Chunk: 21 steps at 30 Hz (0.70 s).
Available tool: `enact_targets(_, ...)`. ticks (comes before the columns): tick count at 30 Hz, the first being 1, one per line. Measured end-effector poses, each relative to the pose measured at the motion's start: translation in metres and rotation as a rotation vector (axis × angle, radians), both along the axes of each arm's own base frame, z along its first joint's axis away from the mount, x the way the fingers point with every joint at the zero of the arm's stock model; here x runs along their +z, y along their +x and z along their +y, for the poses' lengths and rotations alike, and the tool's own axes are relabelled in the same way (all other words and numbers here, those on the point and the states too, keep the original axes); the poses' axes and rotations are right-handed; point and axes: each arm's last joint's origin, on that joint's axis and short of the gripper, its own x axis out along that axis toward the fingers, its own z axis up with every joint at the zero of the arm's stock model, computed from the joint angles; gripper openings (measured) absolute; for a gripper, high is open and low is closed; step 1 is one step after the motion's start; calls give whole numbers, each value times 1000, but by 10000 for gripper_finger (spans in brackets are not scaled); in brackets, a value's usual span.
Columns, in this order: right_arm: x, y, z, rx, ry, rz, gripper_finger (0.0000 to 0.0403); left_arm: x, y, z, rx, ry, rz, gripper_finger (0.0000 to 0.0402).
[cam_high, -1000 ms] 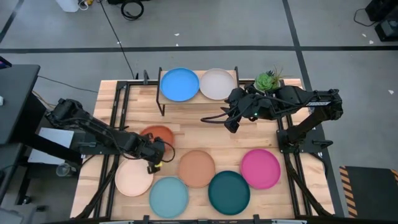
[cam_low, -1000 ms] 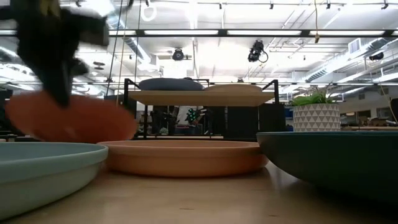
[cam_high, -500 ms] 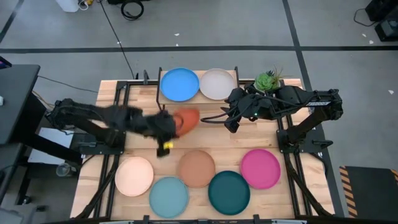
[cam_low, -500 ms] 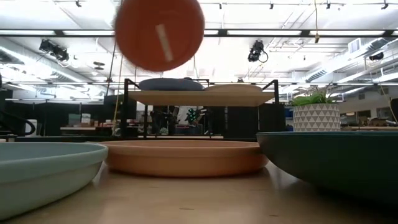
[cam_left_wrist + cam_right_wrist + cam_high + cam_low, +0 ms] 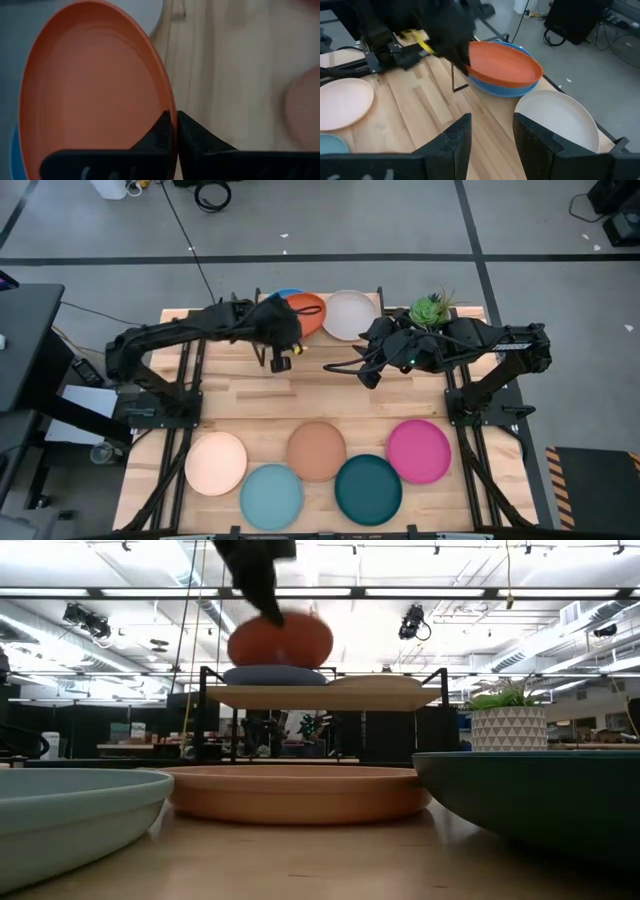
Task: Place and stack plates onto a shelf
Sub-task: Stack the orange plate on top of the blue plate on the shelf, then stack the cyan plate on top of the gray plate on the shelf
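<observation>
Shelf (image 5: pixel 318 340) stands at the far edge of the table (image 5: pixel 300 395), light plank top on black legs; taken as the landmark here.

Left gripper (image 5: pixel 284 330) is over the shelf's left half, jaws closed on the rim of the orange-red plate (image 5: pixel 305 311). The left wrist view shows both dark fingers pinching that rim, the plate (image 5: pixel 95 90) seen tilted. The plate hangs just above the blue plate (image 5: pixel 285 296), which lies on the shelf's left half and is mostly covered from above. In the low view the orange-red plate (image 5: pixel 280 641) sits right over the blue plate (image 5: pixel 275 676); whether they touch cannot be told. From the right wrist view the orange-red plate (image 5: pixel 505 64) overlaps the blue one (image 5: pixel 500 89), tipped slightly.

Grey-white plate (image 5: pixel 350 314) lies flat on the shelf's right half, just beside the blue plate.

Right gripper (image 5: pixel 368 370) waits in front of the shelf's right end, jaws open, holding nothing; its fingers (image 5: pixel 455 145) stand apart in its own wrist view.

Small green plant (image 5: pixel 430 309) in a patterned pot sits just right of the shelf.

Well in front of the shelf, on the table: pale peach plate (image 5: pixel 216 462), tan plate (image 5: pixel 316 450), magenta plate (image 5: pixel 419 450), then nearest the front edge light teal plate (image 5: pixel 271 496) and dark teal plate (image 5: pixel 368 489).
</observation>
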Motion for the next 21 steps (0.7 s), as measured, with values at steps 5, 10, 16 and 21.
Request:
enact_targets(5, 0, 0, -1, -10, 0, -4, 150, -20, 6, 19, -3, 92, 152, 14)
enact_targets(10, 0, 0, -1, -24, -10, -8, 150, -26, 8, 27, -25, 63, 162, 58)
enact_targets(16, 0, 0, -1, -24, -10, -7, 150, -17, -3, 29, 32, -4, 107, 149)
enact_targets(21, 0, -1, -1, -24, -12, 2, 150, 18, -28, -6, -57, -97, -20, 178)
